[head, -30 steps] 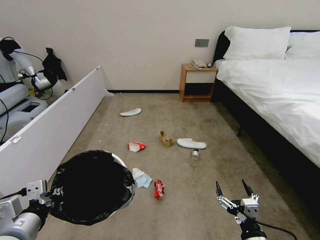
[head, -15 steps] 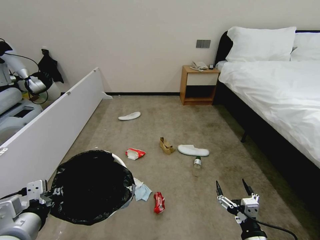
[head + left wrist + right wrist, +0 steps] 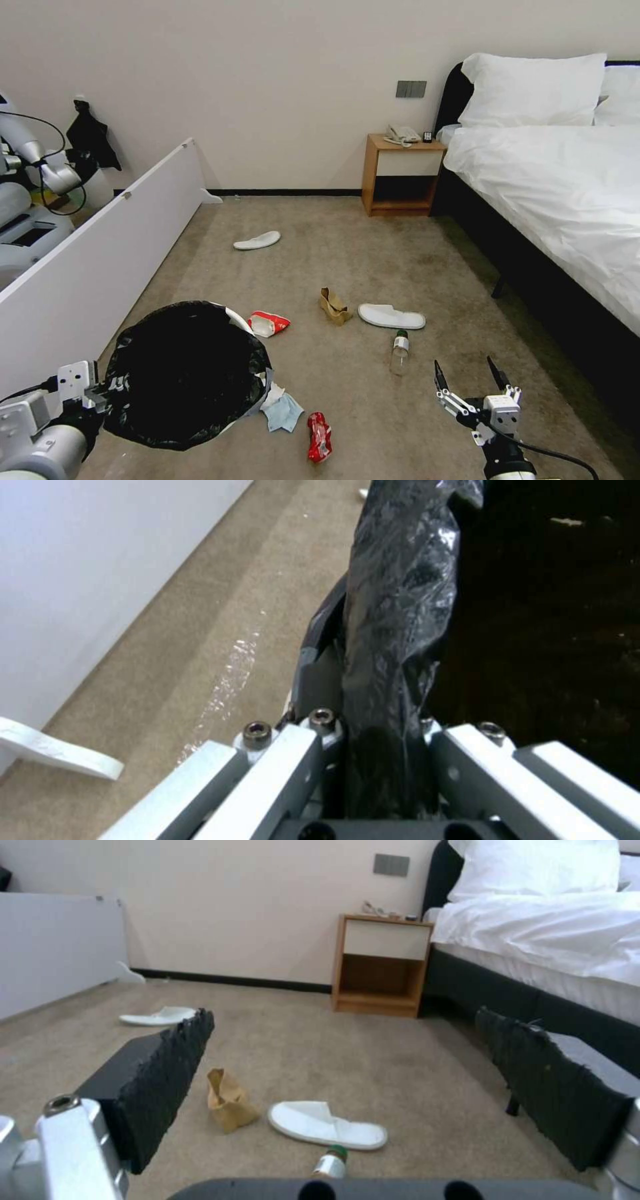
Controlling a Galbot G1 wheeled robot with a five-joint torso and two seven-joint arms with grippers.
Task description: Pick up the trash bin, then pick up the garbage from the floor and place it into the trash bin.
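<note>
From the head, the left gripper [image 3: 100,393] clamped the rim of the round white trash bin [image 3: 183,373] with its crinkled black liner, beside a crushed red can [image 3: 319,437]. At the left wrist, liner [image 3: 393,645] sat pinched between the fingers. The right gripper [image 3: 360,1085] gaped wide to the right of a clear bottle [image 3: 330,1162]; lowering squarely over one piece would probably serve best.
</note>
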